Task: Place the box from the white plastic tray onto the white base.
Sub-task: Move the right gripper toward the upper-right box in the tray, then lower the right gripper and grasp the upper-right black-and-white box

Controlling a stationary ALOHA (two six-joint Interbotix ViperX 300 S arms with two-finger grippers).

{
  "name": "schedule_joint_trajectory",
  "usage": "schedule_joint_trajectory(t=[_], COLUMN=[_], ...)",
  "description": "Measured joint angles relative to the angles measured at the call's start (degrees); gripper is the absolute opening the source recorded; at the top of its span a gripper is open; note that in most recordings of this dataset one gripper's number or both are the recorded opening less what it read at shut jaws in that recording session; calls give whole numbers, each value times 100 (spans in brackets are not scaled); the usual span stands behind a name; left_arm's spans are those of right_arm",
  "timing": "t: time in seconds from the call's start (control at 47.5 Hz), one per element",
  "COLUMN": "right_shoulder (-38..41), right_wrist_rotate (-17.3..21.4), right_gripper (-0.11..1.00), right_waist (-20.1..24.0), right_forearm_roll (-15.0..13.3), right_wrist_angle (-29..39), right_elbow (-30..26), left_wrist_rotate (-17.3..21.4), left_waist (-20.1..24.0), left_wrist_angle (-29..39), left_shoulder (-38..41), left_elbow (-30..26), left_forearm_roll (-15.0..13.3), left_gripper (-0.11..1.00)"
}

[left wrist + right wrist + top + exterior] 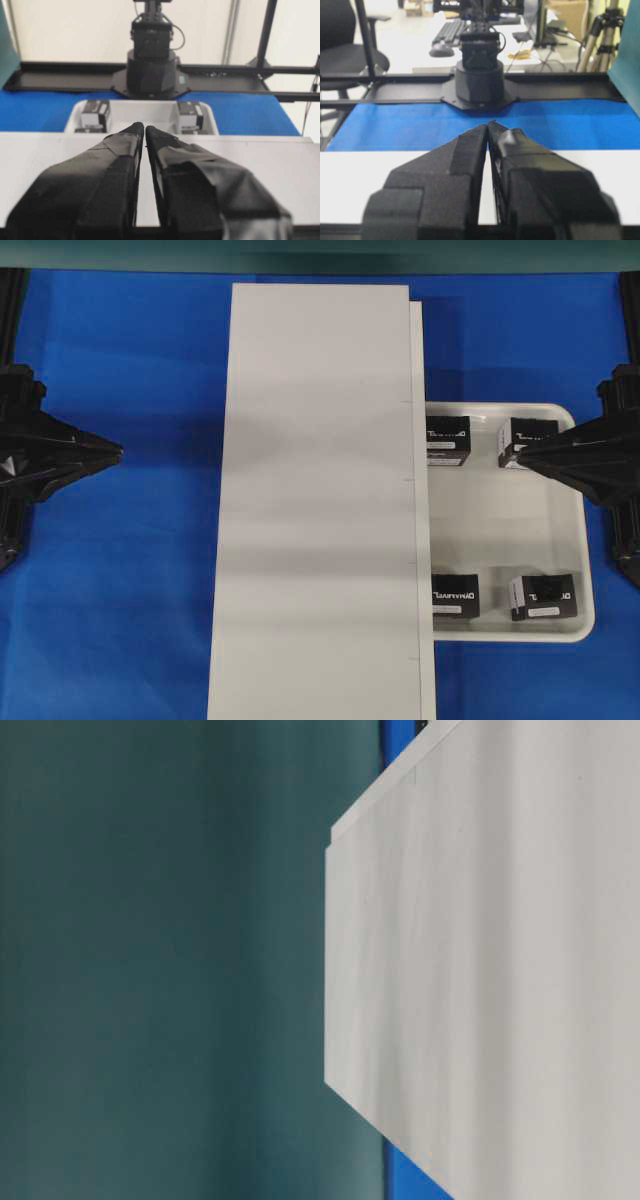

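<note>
Four small black cuboid cartons with white lettering sit inside the shallow glossy white plastic tray (520,540), one near each corner: far-left carton (448,440), far-right carton (528,438), near-left carton (455,595) and near-right carton (543,597). The tray lies on the blue table surface (120,590) toward its right edge, with its left rim tucked against, and apparently slightly under, the right edge of the long flat matte white base board (320,500), which runs down the middle of the table and carries nothing. The right gripper (528,453) hangs over the far-right corner of the tray with its tip just above or beside the far-right carton; its jaws are slightly open and hold nothing, as the right wrist view confirms. The left gripper (115,452) hangs over the blue surface left of the board, well apart from the tray, jaws likewise slightly open and empty. No carton has been lifted yet, so the step in hand is the approach and grasp. Recommended procedure: part the right jaws fully before descending, align them across the two narrower side faces of the far-right carton, and lower until the pads straddle its body without touching the tray rim. Close firmly, lift straight up clear of the rim, then carry the carton leftward and set it flat on a bare part of the board.
</note>
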Motion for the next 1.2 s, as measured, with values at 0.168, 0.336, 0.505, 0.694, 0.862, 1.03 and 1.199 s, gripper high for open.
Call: schedule_joint_trajectory(t=[0.168, 0.336, 0.505, 0.694, 0.862, 1.03, 1.199], right_shoulder=[-26, -35, 62, 272, 492, 967, 1573], right_wrist_rotate=[246, 571, 554, 527, 422, -35, -606], right_gripper=[-1, -1, -1, -1, -1, 1, 3], right_waist=[-114, -563, -809, -905, -1002, -1116, -1406], right_forearm_roll=[281, 299, 281, 255, 220, 193, 167], right_wrist_angle=[756, 2927, 4887, 6618, 7277, 7541, 7646], right_elbow=[-334, -1107, -1758, -2162, -2268, -2399, -2549], left_wrist_rotate=[-229, -193, -202, -202, -202, -202, -202], left_waist=[-9, -9, -9, 9, 26, 35, 26], left_wrist_angle=[492, 1178, 1529, 1898, 2074, 2268, 2338], left_shoulder=[0, -44, -53, -79, -97, -105, -105], left_elbow=[-97, -352, -475, -580, -703, -826, -861], left_forearm_roll=[35, 53, 53, 53, 53, 62, 62], left_gripper=[-4, -7, -7, -7, -7, -7, -7])
